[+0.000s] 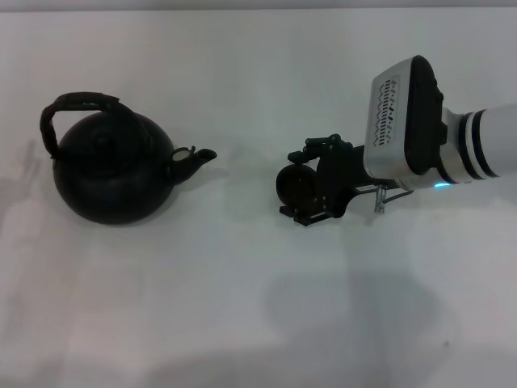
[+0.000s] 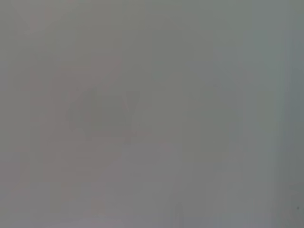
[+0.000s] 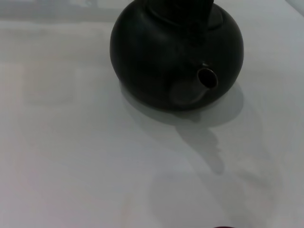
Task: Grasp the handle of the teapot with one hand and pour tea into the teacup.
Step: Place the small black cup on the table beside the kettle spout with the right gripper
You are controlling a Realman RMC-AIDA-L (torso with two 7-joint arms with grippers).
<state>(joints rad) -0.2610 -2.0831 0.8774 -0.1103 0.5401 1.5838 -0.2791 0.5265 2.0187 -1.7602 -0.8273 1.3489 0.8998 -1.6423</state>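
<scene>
The teapot (image 1: 113, 166) sits on the left side of the white table (image 1: 242, 307), its spout (image 1: 198, 158) pointing right, and its arched handle (image 1: 77, 109) standing over the lid with nothing touching it. The right gripper (image 1: 311, 190) reaches in from the right at about the spout's level, with a clear stretch of bare table between the two. A round dark shape right at its tip looks like the teacup (image 1: 295, 184), but whether the fingers are closed on it cannot be made out — only that they are wide open. The right wrist view looks straight at the pot's belly and spout mouth, which suggests the arm is aimed that way. The left gripper shows in no picture; its wrist view gives only a blank grey field. I judge the task to be at its start: the handle is not yet grasped and no pouring is under way. The next move calls for a gripper to come in above the pot and close around the top of the arch, clear of the lid knob. There is open table on every side of the pot, and only the cup and spout need a wide berth.
</scene>
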